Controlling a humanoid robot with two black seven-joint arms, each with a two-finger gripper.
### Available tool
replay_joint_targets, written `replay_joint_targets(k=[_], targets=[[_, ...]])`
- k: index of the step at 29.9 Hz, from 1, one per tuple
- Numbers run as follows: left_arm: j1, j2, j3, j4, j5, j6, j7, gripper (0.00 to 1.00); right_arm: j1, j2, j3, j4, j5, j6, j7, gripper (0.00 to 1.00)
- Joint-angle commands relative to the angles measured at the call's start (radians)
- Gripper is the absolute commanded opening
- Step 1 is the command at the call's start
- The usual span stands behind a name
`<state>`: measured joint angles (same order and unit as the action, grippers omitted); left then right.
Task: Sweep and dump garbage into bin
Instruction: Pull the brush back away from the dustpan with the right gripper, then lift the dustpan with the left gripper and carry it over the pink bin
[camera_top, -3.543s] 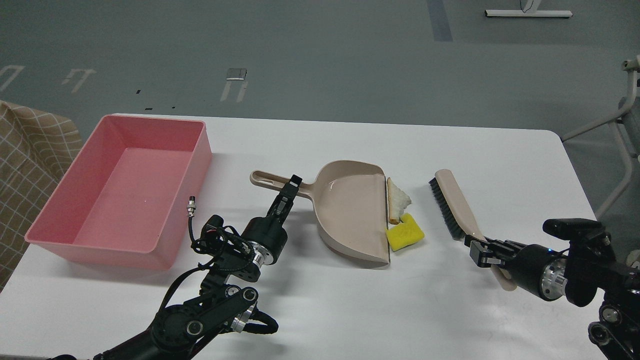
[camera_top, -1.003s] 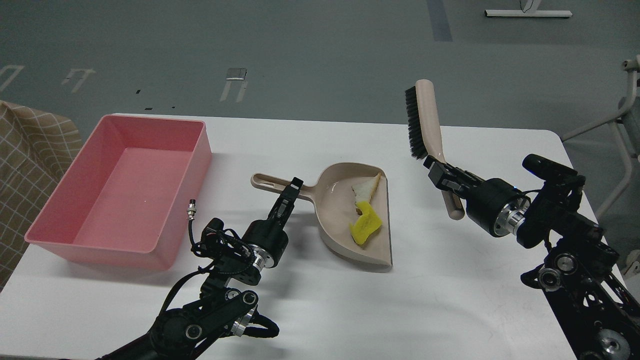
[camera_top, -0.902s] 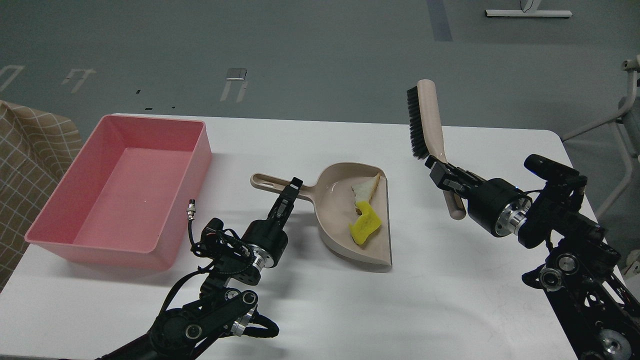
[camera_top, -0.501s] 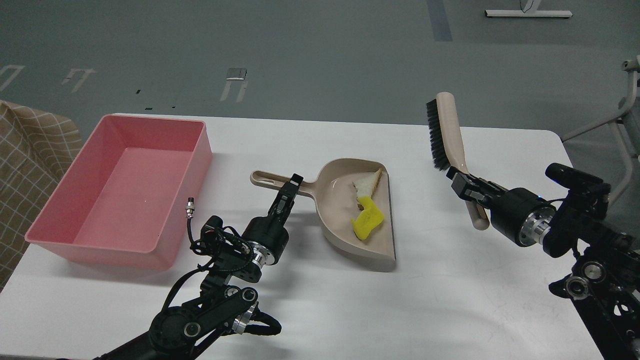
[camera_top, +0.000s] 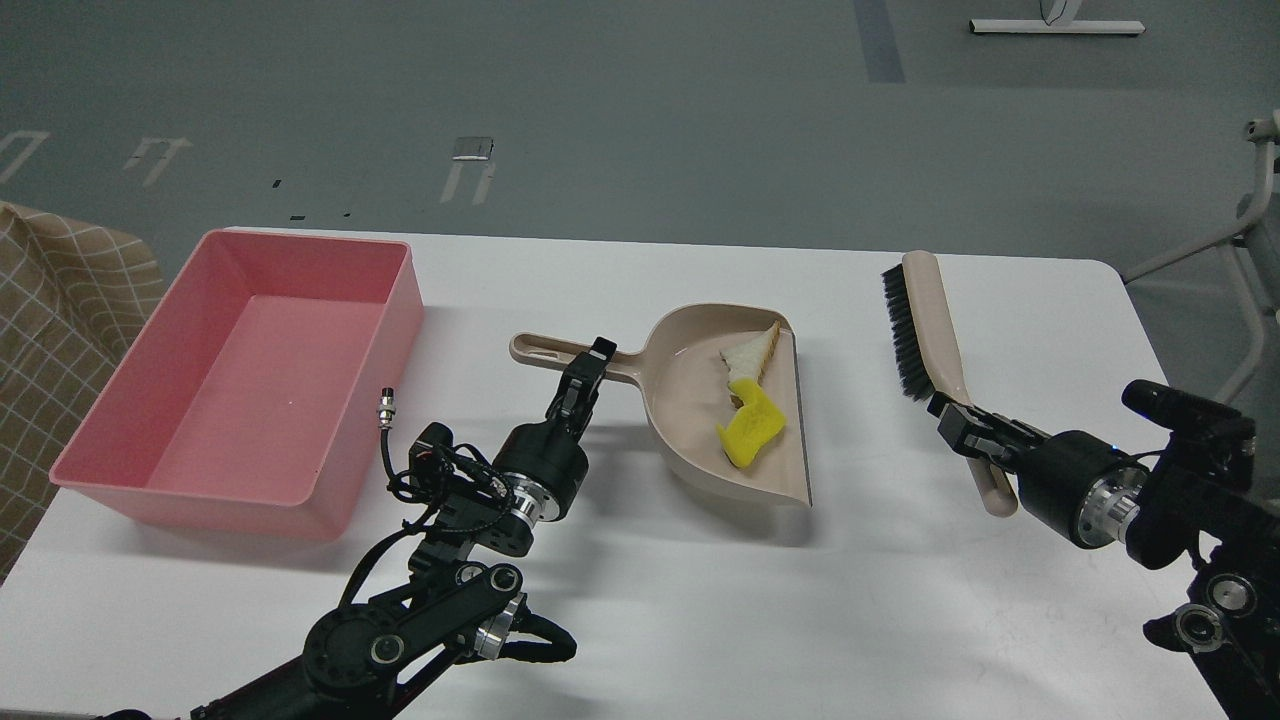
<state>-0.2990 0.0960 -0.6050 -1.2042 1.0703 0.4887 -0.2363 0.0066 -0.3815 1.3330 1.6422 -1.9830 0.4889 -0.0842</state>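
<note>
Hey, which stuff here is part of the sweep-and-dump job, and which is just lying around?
Part of the job:
white bread wedge with brown crust
bright yellow spongy chunk
beige plastic dustpan, held by left gripper
beige black-bristled brush, held by right gripper
shallow pink plastic tub

Lying about:
checked beige fabric

The white bread wedge (camera_top: 751, 352) with brown crust lay just right of frame centre, touching the bright yellow spongy chunk (camera_top: 753, 436) directly below it. The pink bin (camera_top: 160, 372), a shallow rectangular tub, sat open at middle left.
</note>
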Motion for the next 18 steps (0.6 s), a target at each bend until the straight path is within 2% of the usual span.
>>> replay_joint_targets(k=[1,14,18], targets=[[-0.006,0.004,0.001,-0.012,-0.007,0.000,0.000,0.16,-0.007,-0.002,0.006,0.001,0.000,0.000,0.000,0.15],[-0.035,0.027,-0.001,-0.077,-0.038,0.000,0.005,0.14,-0.010,-0.002,0.018,0.001,0.001,0.000,0.003,0.15],[-0.060,0.036,0.001,-0.078,-0.052,0.000,0.029,0.14,-0.010,-0.002,0.018,0.001,0.001,0.000,0.008,0.15]])
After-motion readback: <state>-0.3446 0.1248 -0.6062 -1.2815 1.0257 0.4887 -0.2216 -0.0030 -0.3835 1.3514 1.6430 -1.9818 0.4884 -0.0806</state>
